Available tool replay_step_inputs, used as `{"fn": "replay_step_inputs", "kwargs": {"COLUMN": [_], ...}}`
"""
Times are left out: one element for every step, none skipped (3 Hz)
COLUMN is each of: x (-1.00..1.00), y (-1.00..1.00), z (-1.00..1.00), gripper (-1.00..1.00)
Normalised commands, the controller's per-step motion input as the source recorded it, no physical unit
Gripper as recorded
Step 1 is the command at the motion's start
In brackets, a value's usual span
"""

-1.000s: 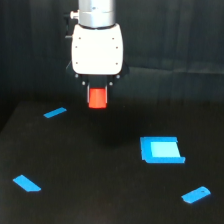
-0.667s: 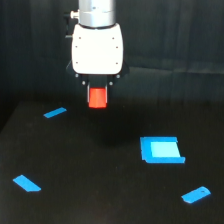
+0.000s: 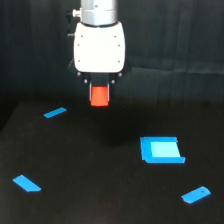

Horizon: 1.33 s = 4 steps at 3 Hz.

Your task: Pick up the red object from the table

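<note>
The red object [image 3: 99, 96] is a small red-orange block held between the dark fingers of my gripper [image 3: 99, 96], under the white gripper body. The gripper is shut on it and holds it in the air above the black table [image 3: 100, 170], in the upper middle of the exterior view. The fingers are dark against the dark background and hard to make out. The block hangs clear of the table, with nothing beneath it but bare surface.
Flat blue pieces lie on the table: a small strip [image 3: 55, 112] at the left, a slanted one [image 3: 27, 183] at the front left, a larger square [image 3: 161, 150] at the right, and a small one [image 3: 196, 194] at the front right.
The gripper with the red block has risen very slightly. The blue pieces have not moved.
</note>
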Motion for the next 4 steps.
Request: {"fn": "replay_step_inputs", "kwargs": {"x": [0.07,-0.03,0.05,-0.02], "y": [-0.05,-0.09,0.12,-0.01], "z": [0.03,0.05,0.05,0.10], "gripper": [-1.00,-1.00,-1.00,-0.98]}}
